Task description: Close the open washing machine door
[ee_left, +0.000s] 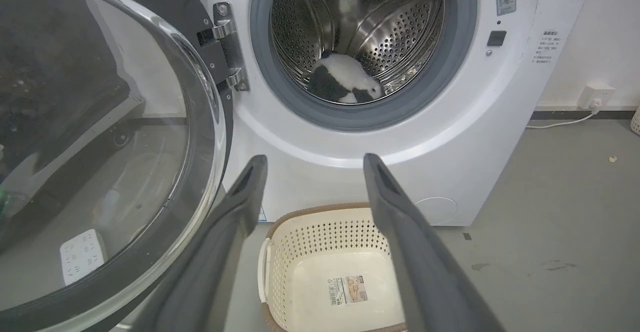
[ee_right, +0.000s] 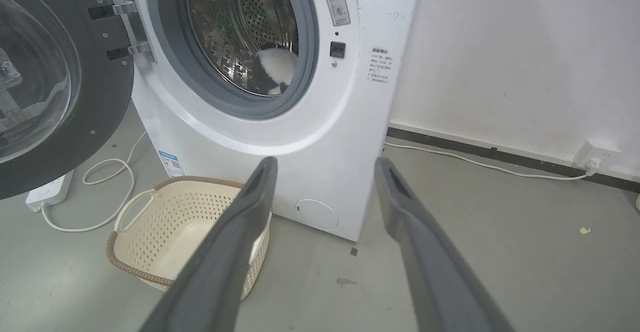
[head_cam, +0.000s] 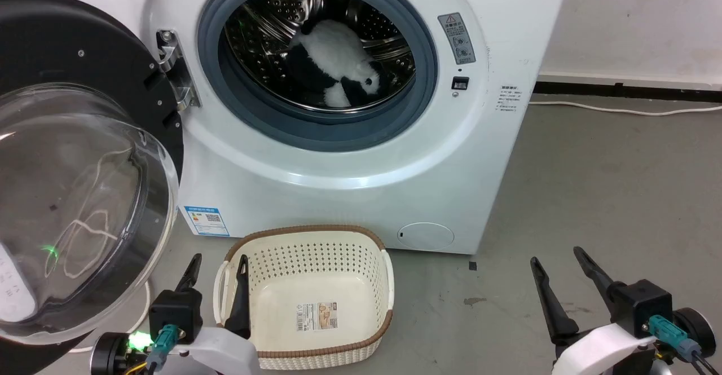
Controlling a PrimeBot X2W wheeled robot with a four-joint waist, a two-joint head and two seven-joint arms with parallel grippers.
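Bare laundry/test room, not a home: white washing machine (head_cam: pixel 338 194) on grey concrete floor (head_cam: pixel 609 194), plain white wall (ee_right: pixel 500 47), dark skirting (head_cam: pixel 620 88), laundry basket (head_cam: pixel 316 229), power strip (ee_right: pixel 47 194), loose cable (head_cam: pixel 592 107).

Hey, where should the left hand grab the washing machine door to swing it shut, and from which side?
Probably grip the washing machine door by its black rim, low and away from the hinge, pinching across the rim's edge. The glass bowl bulges toward the robot, too wide and smooth to pinch. Come from the robot's left with the open left hand, likely the nearest.
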